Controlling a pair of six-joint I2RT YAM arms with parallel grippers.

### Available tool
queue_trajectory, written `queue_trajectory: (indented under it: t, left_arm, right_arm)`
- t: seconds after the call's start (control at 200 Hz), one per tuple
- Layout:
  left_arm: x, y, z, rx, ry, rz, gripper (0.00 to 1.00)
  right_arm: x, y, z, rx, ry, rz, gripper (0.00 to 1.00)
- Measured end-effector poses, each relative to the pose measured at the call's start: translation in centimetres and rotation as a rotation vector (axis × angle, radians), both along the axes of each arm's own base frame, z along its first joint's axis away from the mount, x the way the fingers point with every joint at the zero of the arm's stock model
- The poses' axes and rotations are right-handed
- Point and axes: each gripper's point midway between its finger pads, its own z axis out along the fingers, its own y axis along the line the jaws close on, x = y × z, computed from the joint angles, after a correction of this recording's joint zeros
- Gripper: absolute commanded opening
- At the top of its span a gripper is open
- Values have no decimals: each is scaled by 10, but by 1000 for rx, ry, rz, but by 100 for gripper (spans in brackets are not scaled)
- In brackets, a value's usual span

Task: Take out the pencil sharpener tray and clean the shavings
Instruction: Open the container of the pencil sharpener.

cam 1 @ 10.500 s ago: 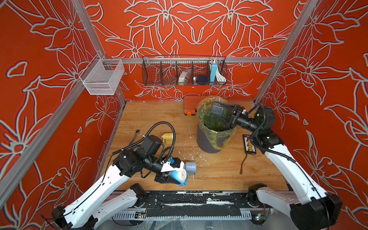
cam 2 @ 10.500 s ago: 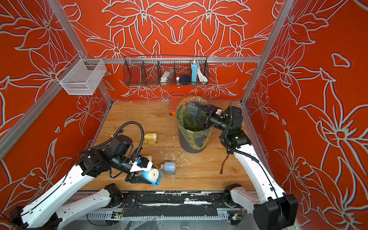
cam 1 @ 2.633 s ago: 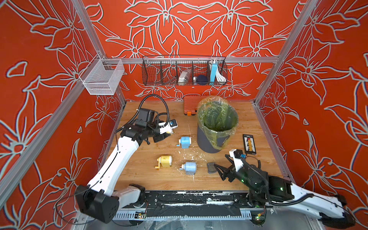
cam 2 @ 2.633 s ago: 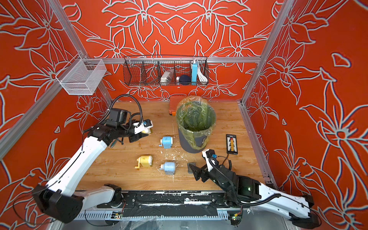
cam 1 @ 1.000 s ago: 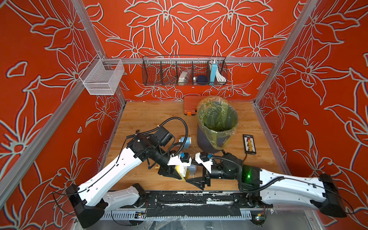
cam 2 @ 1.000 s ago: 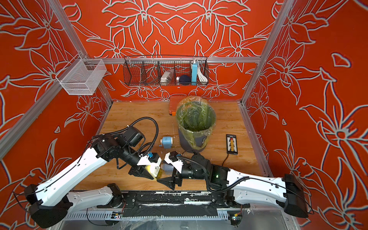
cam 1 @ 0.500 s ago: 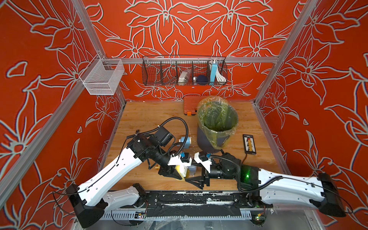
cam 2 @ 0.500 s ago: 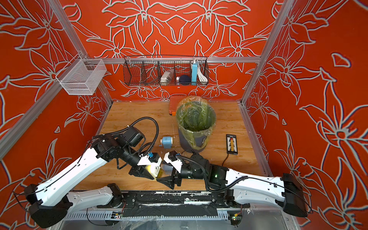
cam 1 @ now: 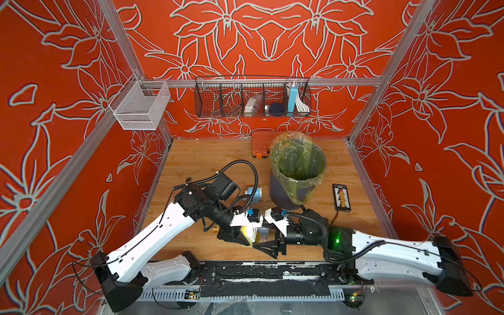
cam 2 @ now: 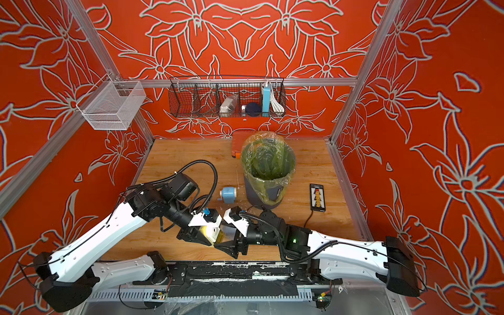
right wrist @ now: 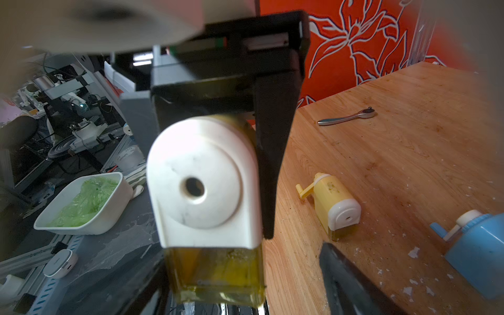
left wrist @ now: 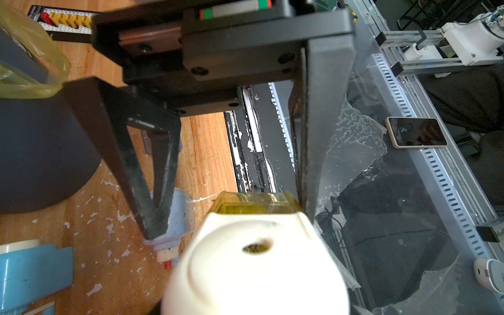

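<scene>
My left gripper (cam 1: 235, 236) is shut on a pencil sharpener (cam 1: 248, 232) with a yellow body and a white face (right wrist: 201, 180), held well above the table near its front edge. Its own fingers are hidden in the left wrist view. The translucent yellow tray (right wrist: 215, 272) is seated in the sharpener, and its end (left wrist: 253, 203) pokes out toward the right arm. My right gripper (cam 1: 264, 236) is open, with one finger (right wrist: 351, 283) standing clear of the tray's side. Whitish shavings (left wrist: 109, 226) are scattered on the wood.
A grey bin (cam 1: 281, 191) with a green liner stands mid-table, with a blue sharpener (cam 1: 253, 195) beside it. A second yellow sharpener (right wrist: 335, 207) lies on the table, and a pale blue one (left wrist: 177, 215) under the grippers. A black connector strip (cam 1: 341, 197) lies on the right.
The left arm is almost where it was, but the right has come down from over the bin. The right gripper's jaws have opened wider near the tray end.
</scene>
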Motion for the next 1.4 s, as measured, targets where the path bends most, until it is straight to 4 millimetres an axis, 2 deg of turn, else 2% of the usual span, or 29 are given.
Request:
queue_trajectory:
  t: [0.455,0.746,0.981,1.281,1.396]
  left_arm:
    - [1,-3,-1,-7,6,0,0]
    - [2,-4,-1,-4,6,5,0]
    - [2,-4,-3,-1,12,4,0]
    - [4,-4,-9,10,17,12,0]
    - [2,-4,-9,11,28,12,0]
  right_arm:
    - [2,-3,6,17,-8,-16,73]
    - [1,-2,5,14,-5,-14,71]
    - [1,-2,2,3,-1,-16,73]
    - [-4,-2,-1,-11,-2,4,46]
    - [-5,-2,-2,-15,-10,11,29]
